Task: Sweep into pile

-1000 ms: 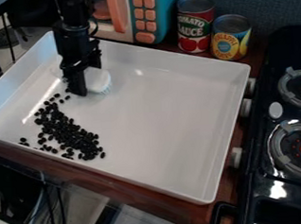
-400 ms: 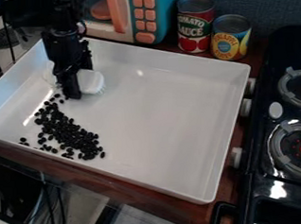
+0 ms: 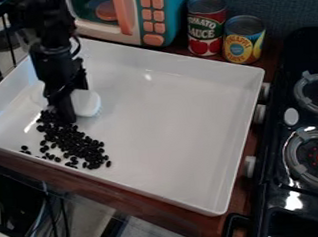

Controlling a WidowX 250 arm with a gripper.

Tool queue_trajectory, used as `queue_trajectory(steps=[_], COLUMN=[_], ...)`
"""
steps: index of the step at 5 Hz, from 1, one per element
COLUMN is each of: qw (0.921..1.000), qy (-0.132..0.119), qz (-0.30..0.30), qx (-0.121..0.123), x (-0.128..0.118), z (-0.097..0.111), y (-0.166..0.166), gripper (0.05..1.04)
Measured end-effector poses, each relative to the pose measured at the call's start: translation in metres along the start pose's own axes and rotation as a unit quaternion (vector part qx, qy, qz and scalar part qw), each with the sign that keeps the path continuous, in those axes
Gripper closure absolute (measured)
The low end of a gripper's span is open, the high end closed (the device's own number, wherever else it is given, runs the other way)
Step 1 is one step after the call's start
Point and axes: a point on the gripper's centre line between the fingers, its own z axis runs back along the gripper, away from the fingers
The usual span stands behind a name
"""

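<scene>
- The tray [image 3: 175, 114] was white, the brush [image 3: 87, 102] white, the gripper [image 3: 62, 111] black.
- The beans [image 3: 76, 145] were black.
- The toy microwave [image 3: 172, 7] was teal and off-white with salmon buttons [image 3: 153, 39].
- One can [image 3: 205, 25] was red and green, another [image 3: 243, 40] yellow and blue.

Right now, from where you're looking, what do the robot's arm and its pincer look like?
The arm is black all over and chunky, made of blocky parts joined together. A thin dark cable curves out in a little loop at its side. The pincer is black too, narrow and long. I can't make out any markings on them.
</scene>
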Motion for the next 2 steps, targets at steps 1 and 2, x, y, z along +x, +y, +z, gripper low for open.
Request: queue_trajectory(steps=[1,2], qw=[1.0,0.9999], qy=[-0.005,-0.01], qz=[-0.002,-0.005], qx=[-0.004,-0.005], x=[-0.002,-0.006], z=[-0.001,-0.003], y=[0.012,0.024], gripper=[0.357,0.357])
